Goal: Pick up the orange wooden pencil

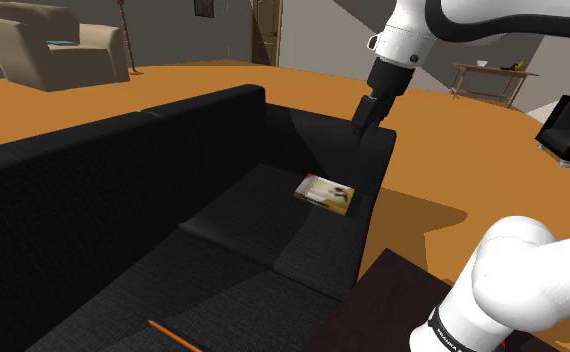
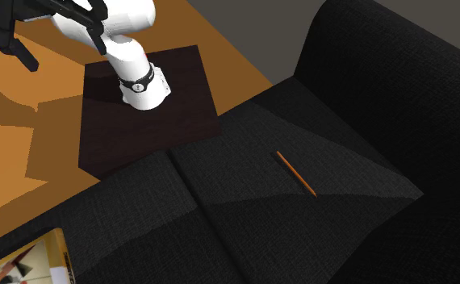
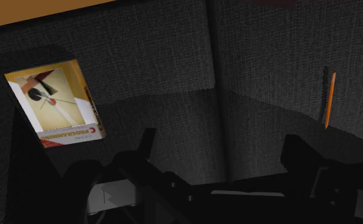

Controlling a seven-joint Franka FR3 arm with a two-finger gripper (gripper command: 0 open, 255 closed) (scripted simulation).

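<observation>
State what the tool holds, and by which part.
Nothing. The open tool hangs above the sofa; the orange pencil lies untouched on the seat cushion.

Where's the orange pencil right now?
The orange pencil lies on the seat of the black sofa at the shoulder view's bottom edge, far from the book at the seat's other end.

A black sofa (image 3: 174, 63) of coarse, matt woven cloth carries a slim orange pencil (image 3: 329, 98), smooth and evenly coloured, and a cream paperback book (image 3: 53, 105) with a flat printed paper cover. The white robot arm (image 1: 518, 275) gleams like smooth plastic.
</observation>
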